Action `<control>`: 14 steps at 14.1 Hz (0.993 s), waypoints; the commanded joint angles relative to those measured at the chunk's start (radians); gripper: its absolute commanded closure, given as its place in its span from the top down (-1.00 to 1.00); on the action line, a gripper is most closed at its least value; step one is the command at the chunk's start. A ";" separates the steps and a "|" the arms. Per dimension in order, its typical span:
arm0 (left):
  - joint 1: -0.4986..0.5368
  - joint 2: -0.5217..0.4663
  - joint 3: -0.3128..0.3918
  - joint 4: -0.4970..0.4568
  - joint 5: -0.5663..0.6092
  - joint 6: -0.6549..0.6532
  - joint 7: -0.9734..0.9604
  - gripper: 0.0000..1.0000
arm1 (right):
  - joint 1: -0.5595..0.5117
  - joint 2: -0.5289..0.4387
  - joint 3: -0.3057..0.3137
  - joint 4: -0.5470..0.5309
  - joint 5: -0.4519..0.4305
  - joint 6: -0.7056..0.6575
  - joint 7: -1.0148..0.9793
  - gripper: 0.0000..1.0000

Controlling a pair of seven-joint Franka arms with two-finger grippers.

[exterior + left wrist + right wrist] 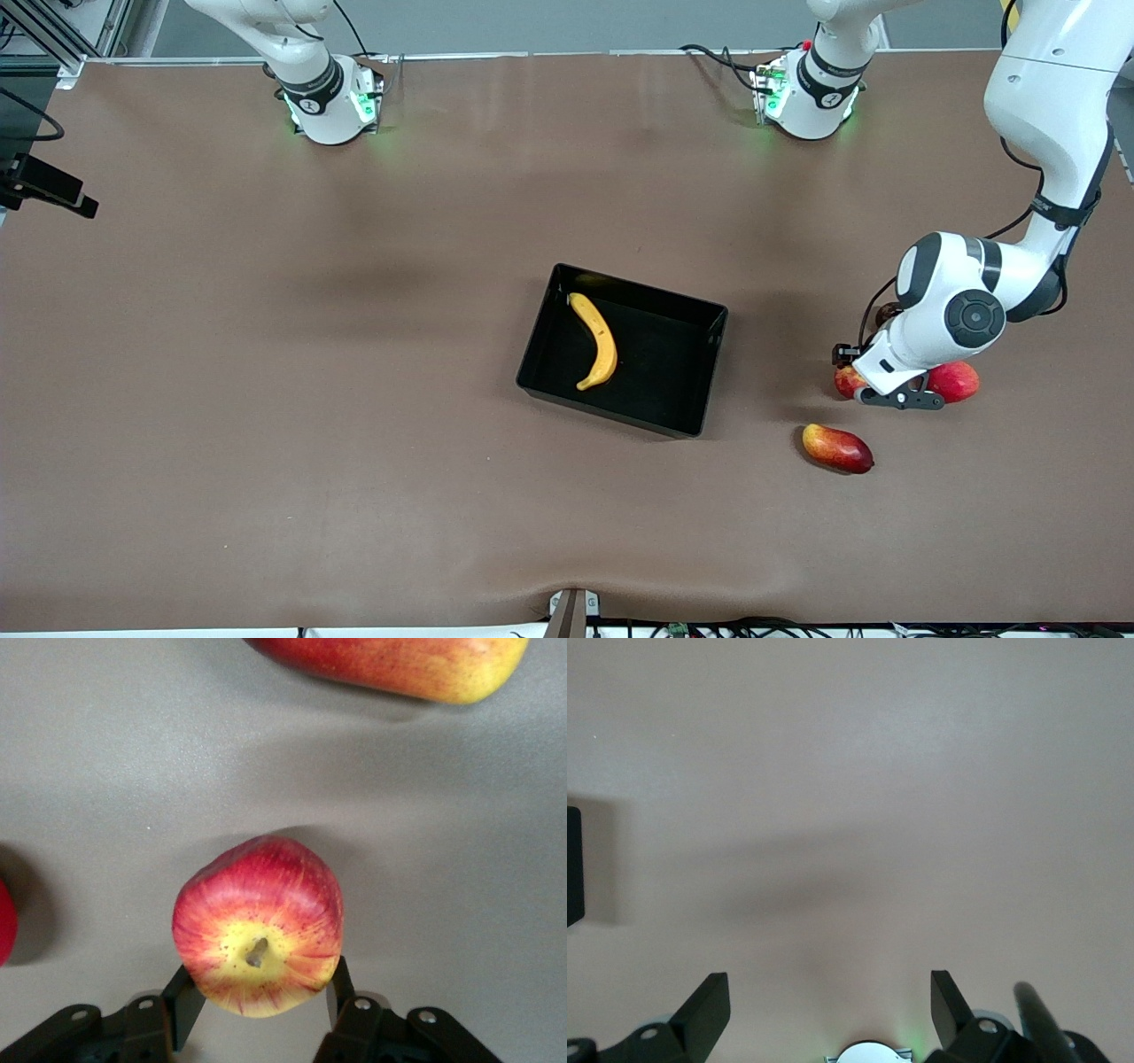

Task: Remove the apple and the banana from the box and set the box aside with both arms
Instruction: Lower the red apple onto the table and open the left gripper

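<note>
Left wrist view shows your left gripper (257, 1014) clamped on the apple (258, 926) over the table; firm, waxy, so keep hold across its middle. Right gripper (830, 1010) waits, released. The banana (595, 340) lies in the box (709, 372).

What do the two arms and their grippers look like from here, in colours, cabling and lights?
Both arms are white with dark grey joint bands; the left arm has a round grey cap on its wrist joint and a thin black cable along it. Each base glows green, with black cables trailing off. The left gripper and right gripper are black, with flat fingers and small silver screws.
</note>
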 commanded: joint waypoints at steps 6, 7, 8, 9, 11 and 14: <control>-0.006 0.006 -0.013 -0.007 0.024 0.027 -0.061 -1.00 | -0.010 0.012 0.018 0.022 0.017 -0.004 -0.012 1.00; -0.004 0.006 -0.013 -0.009 0.024 0.027 -0.063 -1.00 | -0.009 0.012 0.018 0.022 0.017 -0.006 -0.012 1.00; -0.005 0.003 -0.013 -0.010 0.024 0.024 -0.066 -1.00 | -0.007 0.013 0.018 0.022 0.017 -0.006 -0.012 1.00; -0.005 -0.001 -0.015 -0.013 0.024 0.020 -0.075 -1.00 | -0.007 0.015 0.018 0.022 0.017 -0.006 -0.012 1.00; -0.012 -0.021 -0.015 -0.035 0.024 0.020 -0.092 -1.00 | -0.007 0.015 0.018 0.021 0.017 0.002 -0.012 1.00; -0.012 -0.058 -0.016 -0.070 0.024 0.018 -0.092 -1.00 | 0.002 0.013 0.019 0.019 0.008 0.002 -0.010 1.00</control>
